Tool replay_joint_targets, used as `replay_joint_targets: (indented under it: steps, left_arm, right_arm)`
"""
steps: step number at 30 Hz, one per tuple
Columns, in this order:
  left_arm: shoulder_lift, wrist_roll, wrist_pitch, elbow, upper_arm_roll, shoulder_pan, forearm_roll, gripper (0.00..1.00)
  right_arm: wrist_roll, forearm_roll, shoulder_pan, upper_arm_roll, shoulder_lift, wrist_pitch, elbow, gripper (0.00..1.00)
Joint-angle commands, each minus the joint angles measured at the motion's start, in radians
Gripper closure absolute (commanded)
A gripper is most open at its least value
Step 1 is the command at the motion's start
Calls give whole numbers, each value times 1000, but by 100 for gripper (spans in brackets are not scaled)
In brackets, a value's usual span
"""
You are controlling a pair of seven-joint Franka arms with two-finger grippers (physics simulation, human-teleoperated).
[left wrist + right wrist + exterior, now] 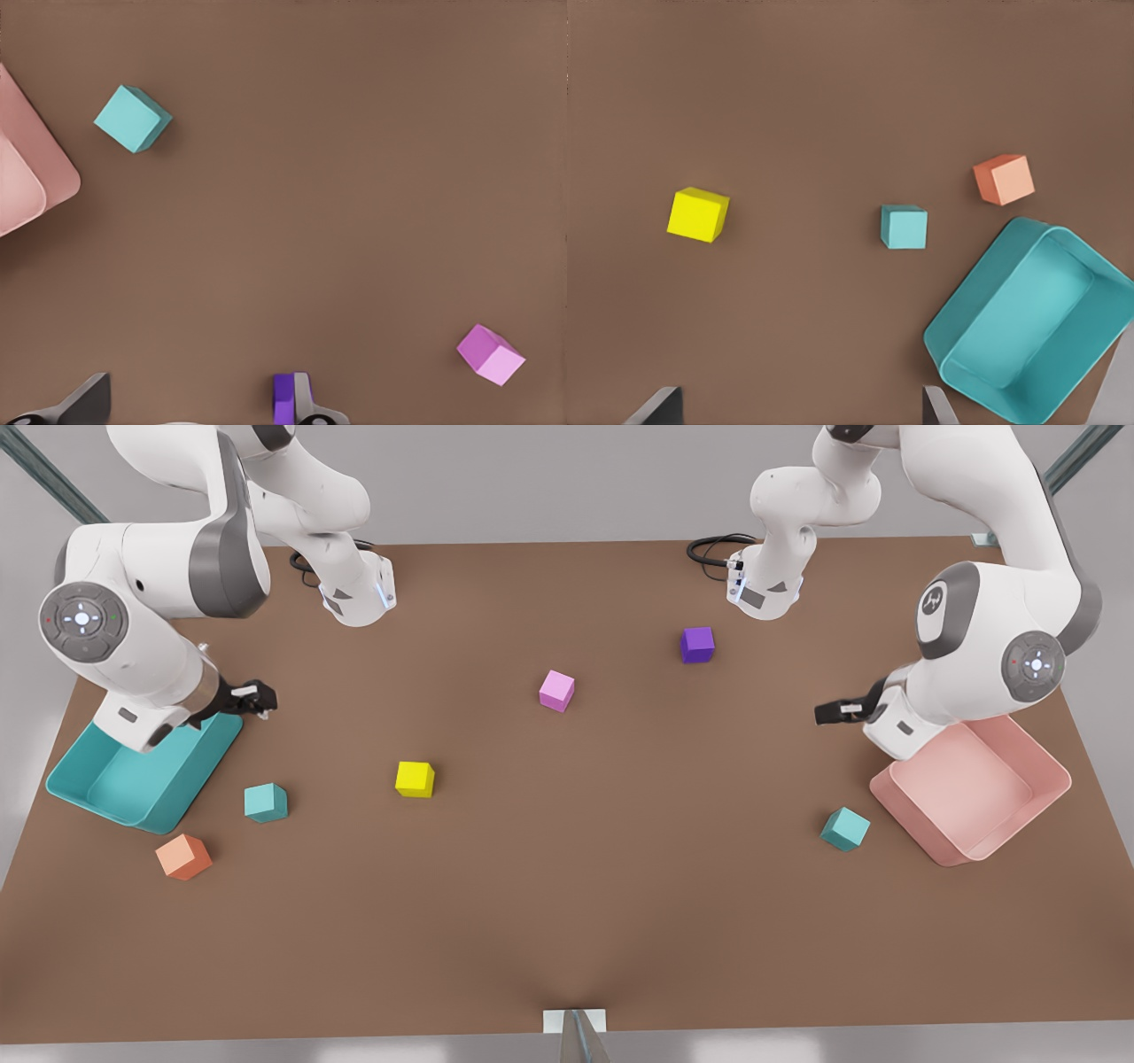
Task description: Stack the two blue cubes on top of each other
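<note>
Stacking not started: teal cube (266, 802) sits beside the teal tray (133, 788), its twin (845, 828) far across by the pink tray (974, 793). Right gripper (257, 698) over the teal tray and left gripper (833, 711) are both spread, empty.

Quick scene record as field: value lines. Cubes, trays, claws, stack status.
blue cube A: on table beside teal tray, near orange cube
blue cube B: on table beside pink tray
stack status: not started, cubes far apart
other cubes: yellow, pink, purple
left claw: open, empty, above table by the pink tray
right claw: open, empty, by the teal tray
</note>
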Motion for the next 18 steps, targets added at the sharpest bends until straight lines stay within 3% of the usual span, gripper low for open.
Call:
replay_joint_targets:
  steps: [1, 3, 7, 10, 12, 14, 18]
  left_arm:
    - [-1, -108, 61, -4, 0, 0, 0, 0]
    - [-1, -108, 59, -5, 0, 3, 0, 0]
    - [-1, -108, 59, -7, 0, 3, 1, 0]
    - [1, -108, 61, -13, 0, 3, 1, 0]
    - [1, -108, 61, -16, 0, 3, 0, 0]
    - [1, -108, 61, -17, 0, 3, 1, 0]
    - [8, -108, 62, -22, 0, 3, 1, 0]
  right_arm:
    - [-44, 2, -1, 0, -1, 47, -2, 0]
    - [-54, -4, 2, 0, 2, 47, -17, 0]
    - [-64, -21, -147, -12, 292, 175, -50, 0]
    - [-131, -57, -273, -14, 421, 335, -85, 0]
    - [-133, -84, -302, -12, 384, 422, -174, 0]
    - [-134, -76, -325, -9, 258, 678, -422, 0]
    - [-131, -73, -325, -9, 267, 703, -444, 0]
